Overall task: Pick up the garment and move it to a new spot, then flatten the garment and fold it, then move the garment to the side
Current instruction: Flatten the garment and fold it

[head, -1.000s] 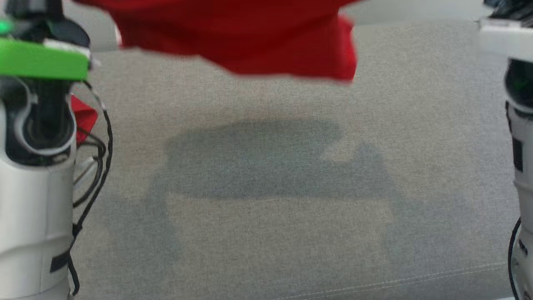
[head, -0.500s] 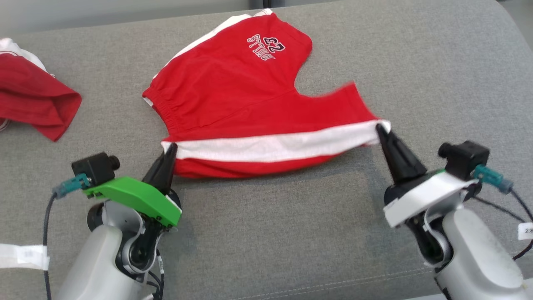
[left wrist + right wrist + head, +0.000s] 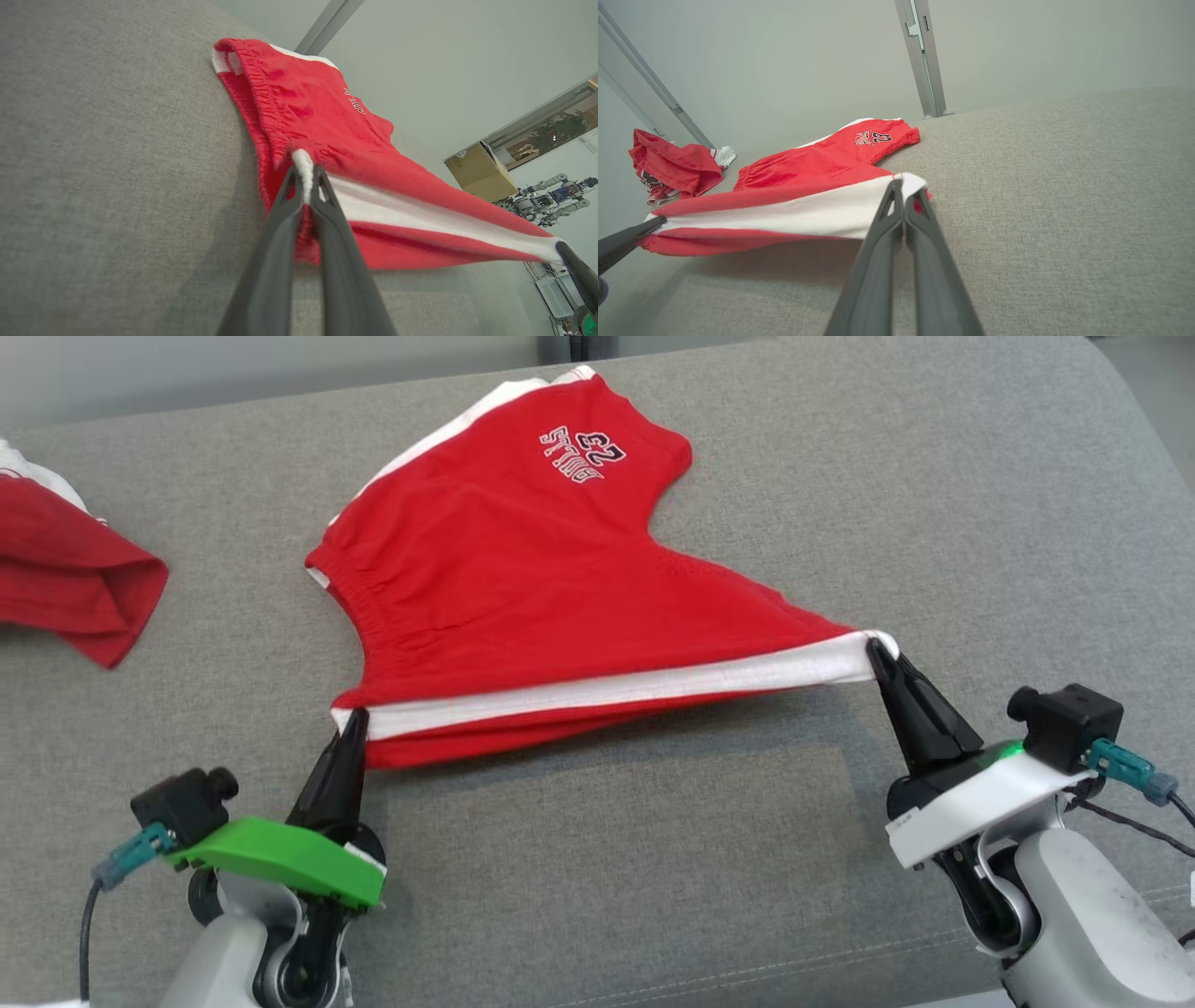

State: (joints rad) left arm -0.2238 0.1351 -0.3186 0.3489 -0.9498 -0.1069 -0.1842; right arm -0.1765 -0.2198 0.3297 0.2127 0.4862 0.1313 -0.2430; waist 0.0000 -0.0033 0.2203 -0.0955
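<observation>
The garment (image 3: 523,588), red shorts with white side stripes and a "23" print, lies spread on the grey cushion (image 3: 934,504). Its near edge is stretched between my two grippers. My left gripper (image 3: 353,717) is shut on the waistband corner at the lower left; the left wrist view shows the white hem (image 3: 303,165) pinched between its fingers. My right gripper (image 3: 876,649) is shut on the leg-hem corner at the right, with white fabric (image 3: 913,184) clamped at its fingertips. The stretched near edge hangs a little above the cushion, and the far leg with the print (image 3: 873,137) rests flat.
A second red garment (image 3: 70,569) lies bunched at the cushion's far left edge, also in the right wrist view (image 3: 675,165). The cushion's rear edge meets a pale wall with a metal post (image 3: 922,60). Bare grey cushion lies in front of and right of the shorts.
A second ago the shorts hung in the air near the camera; now they lie on the cushion. In the last half second both grippers drew toward me, pulling the near edge taut.
</observation>
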